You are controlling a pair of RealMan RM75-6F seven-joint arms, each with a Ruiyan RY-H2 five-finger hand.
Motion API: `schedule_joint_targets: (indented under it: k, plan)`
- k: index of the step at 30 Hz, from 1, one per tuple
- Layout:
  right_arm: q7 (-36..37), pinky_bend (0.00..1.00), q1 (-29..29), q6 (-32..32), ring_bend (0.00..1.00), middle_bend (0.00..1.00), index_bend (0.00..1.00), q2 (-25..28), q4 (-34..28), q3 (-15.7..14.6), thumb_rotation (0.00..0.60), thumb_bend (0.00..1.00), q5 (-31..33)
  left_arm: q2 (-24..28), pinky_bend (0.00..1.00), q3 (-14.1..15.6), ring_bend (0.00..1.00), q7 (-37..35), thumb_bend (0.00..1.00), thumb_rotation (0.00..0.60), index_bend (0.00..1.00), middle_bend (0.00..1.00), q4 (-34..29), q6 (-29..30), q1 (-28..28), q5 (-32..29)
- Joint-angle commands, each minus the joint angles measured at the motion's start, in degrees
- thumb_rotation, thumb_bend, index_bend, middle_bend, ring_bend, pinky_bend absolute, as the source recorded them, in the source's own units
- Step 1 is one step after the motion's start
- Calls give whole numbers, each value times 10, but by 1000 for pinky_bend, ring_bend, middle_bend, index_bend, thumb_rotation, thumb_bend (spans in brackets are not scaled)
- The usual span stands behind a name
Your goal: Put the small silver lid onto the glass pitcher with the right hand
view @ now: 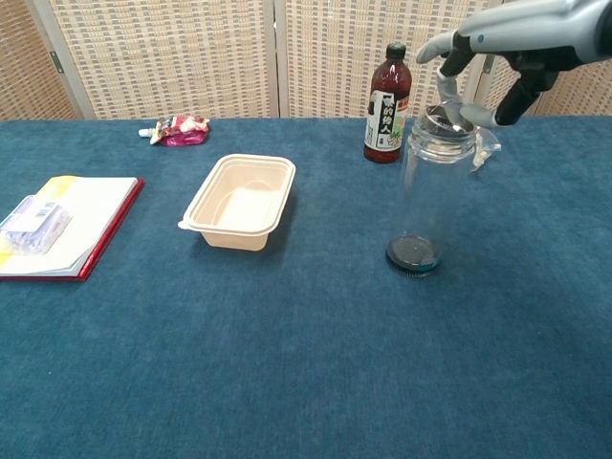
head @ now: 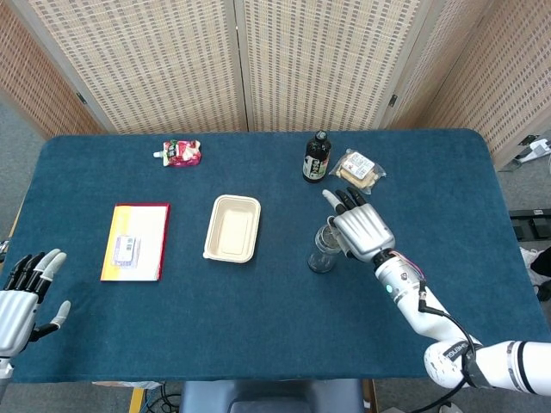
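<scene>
Hovering at frame right, right hand (view: 512, 48) pinches lid (view: 446, 118) at pitcher (view: 432, 186) mouth, seemingly tilted; letting go off-centre could drop it inside or off the rim; left hand (head: 21, 297) idle, fingers spread.

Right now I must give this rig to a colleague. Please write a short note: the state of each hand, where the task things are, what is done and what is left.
Right hand: above the mouth of the glass pitcher, fingertips at the small silver lid; the views do not settle whether it holds the lid or has let go.
Left hand: open, fingers apart, holding nothing, at the near left table edge.
Pitcher: upright, in front of the dark bottle.
Done: the lid sits in the pitcher's mouth, seemingly a little tilted.
Left: check that it lies level, release it, then lift the right hand away.
</scene>
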Motion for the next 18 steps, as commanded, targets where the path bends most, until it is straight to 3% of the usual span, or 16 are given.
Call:
schedule_joint_targets:
  k: [1, 18]
  plan:
    - [-10, 0, 4, 5, 0, 9, 561, 2, -2, -4, 600, 512, 5, 0, 0, 0, 0, -1, 375, 600, 0, 47, 0, 0, 0, 0]
    - [0, 0, -5, 32, 0, 0, 313, 40, -43, -8, 600, 422, -5, 0, 0, -1, 0, 4, 375, 600, 0, 47, -2, -1, 1, -2]
